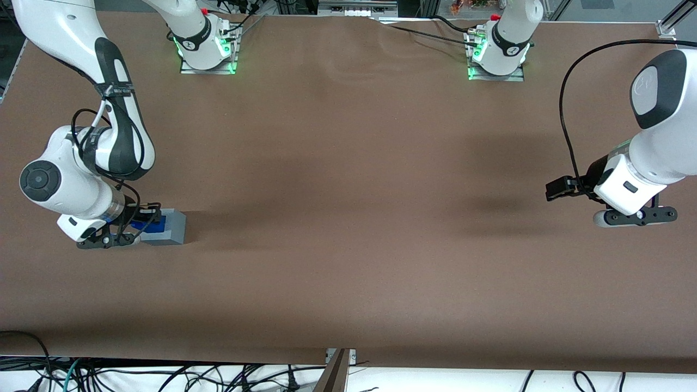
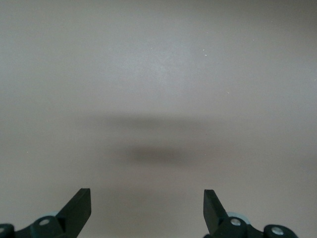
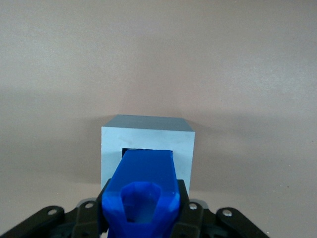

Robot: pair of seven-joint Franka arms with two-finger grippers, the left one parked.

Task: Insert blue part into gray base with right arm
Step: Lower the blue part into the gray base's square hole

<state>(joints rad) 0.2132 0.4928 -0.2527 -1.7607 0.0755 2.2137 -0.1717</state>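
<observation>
The right arm [image 1: 81, 163] reaches down at the working arm's end of the brown table [image 1: 348, 245], its white forearm with the black elbow sleeve bending over to a round dark-gray joint cap and a loop of black cable, and its gripper [image 1: 133, 223] sits low, right up against the gray base [image 1: 170, 227]. Taking the gray base as the landmark: it stands on the tabletop well apart from everything toward the parked arm's end, and the gripper's black fingers press in from the working arm's side of it, so that part of the cube is covered in the front view. The blue part [image 1: 150, 224] shows there as a bright-blue patch between the fingers and touching the top of the gray base. In the right wrist view the gripper [image 3: 143, 210] has its jaws closed narrowly on the blue part [image 3: 142, 191], one black finger on each flank of the block. The leading end of the blue part lies over the top face of the gray base [image 3: 147, 146], meeting the dark square recess there; how deep it has entered the recess cannot be told, since the blue body hides most of the opening. The light-gray rim of the cube shows on both sides of the blue part, and its top edge and a strip of its upper side face stand clear above it against the plain table
</observation>
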